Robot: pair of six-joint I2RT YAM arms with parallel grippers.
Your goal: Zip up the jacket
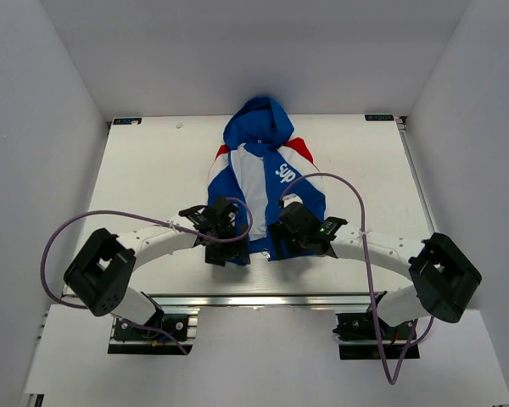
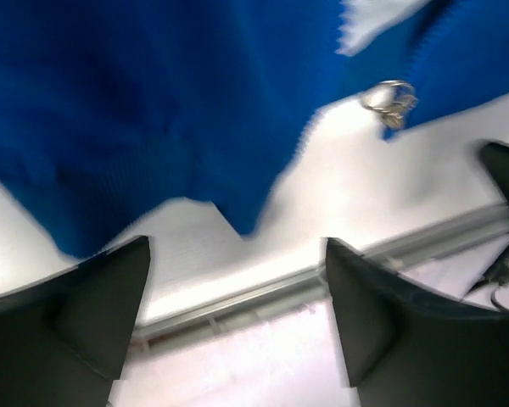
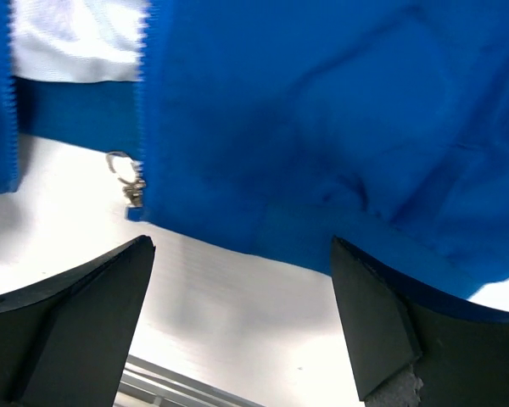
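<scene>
Looks like this one's already under way. The jacket (image 1: 263,174) lies flat on the table (image 1: 153,170), hood pointing away from the arms and hem just ahead of both sets of fingers. The front hangs open with white lining showing down the middle, so I'd say nothing is zipped yet.

Both grippers are released with nothing in them. The left gripper (image 2: 236,246) hovers with the blue hem just beyond its fingertips. The right gripper (image 3: 237,246) is much the same, with the hem of the other front panel running across just past its tips.

The zipper pull (image 3: 127,180) sits at the bottom corner of that panel, ahead of the right gripper's left finger (image 3: 76,322) and a bit outside the gap. The other row of teeth is off to the far left of that view, apart from it.

My guess for the next move: one gripper pins a hem corner, and the other brings the loose zipper end into the slider. It's fiddly, since that ring is tiny and lies flat on the table.

On room, the metal rail (image 1: 263,299) at the near table edge is right behind the fingers, so there's little space to back up. Bare tabletop shows on both outer sides. The two grippers are near each other, so watch for a bump in the middle.
</scene>
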